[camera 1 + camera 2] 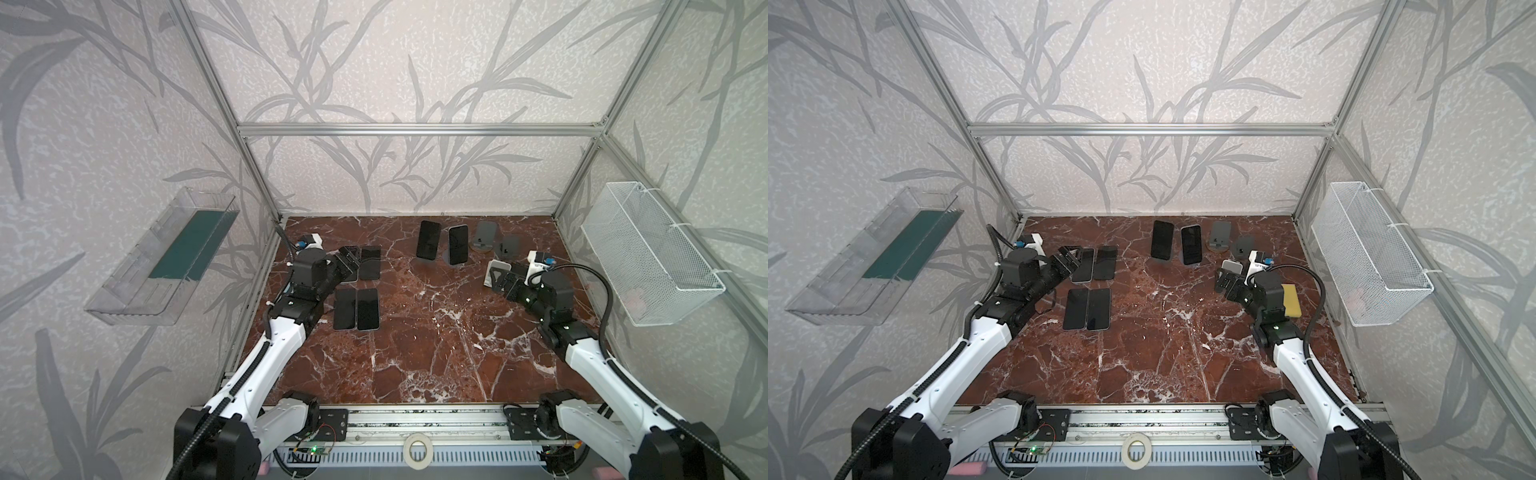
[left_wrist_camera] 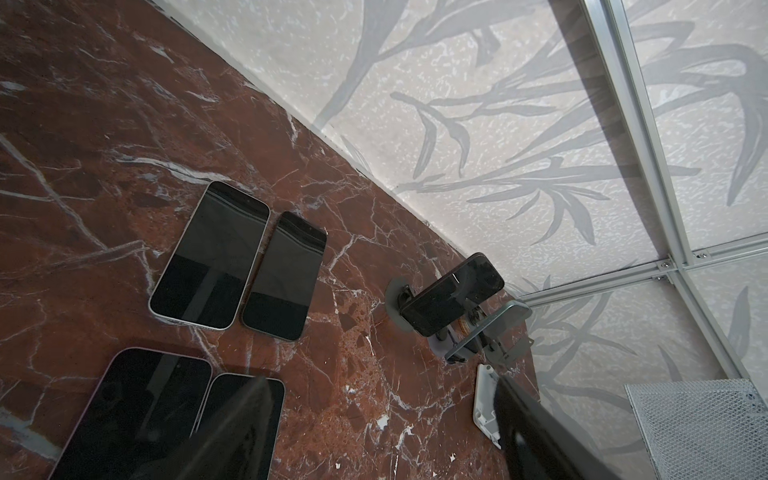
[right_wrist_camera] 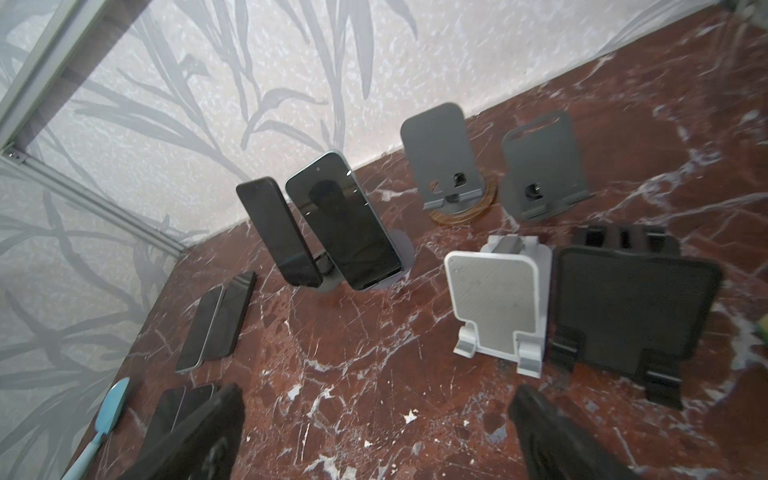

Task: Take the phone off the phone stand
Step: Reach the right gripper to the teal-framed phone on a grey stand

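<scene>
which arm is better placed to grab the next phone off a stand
Probably right: the right end effector, open and empty, sits nearer the phones on stands, and its wrist view faces them. The left end effector hangs over the flat phones.

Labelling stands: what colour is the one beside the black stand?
White stand, grey face; best in right wrist view.

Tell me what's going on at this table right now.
Four flat phones lie on the left of the table, apparently already removed. Two upright phones sit on gray stands at the back. The left gripper hovers open over the flat phones; the right gripper is open, facing the empty white stand.
</scene>
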Controlling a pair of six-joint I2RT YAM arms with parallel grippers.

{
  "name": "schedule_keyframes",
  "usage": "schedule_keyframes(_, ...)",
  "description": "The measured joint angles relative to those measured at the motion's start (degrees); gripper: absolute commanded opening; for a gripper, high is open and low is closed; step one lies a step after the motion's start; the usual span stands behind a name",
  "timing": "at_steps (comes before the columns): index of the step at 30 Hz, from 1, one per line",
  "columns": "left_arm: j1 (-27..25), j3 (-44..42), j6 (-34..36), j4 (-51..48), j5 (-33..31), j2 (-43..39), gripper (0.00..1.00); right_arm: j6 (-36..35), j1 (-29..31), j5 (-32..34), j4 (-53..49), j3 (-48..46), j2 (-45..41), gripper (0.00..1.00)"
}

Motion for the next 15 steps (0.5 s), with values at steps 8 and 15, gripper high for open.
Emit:
schedule_keyframes(8, 0.0, 0.0, -2.1, 1.3, 3.2, 0.5, 0.85, -4.6, 0.9, -3.2, 0.7, 13.8, 14.1, 0.99)
schedule_keyframes(15, 0.0, 0.0, -4.5, 4.2, 8.4, 1.2, 0.84, -13.0, 2.3, -3.3, -3.0, 31.5, 31.5, 0.99)
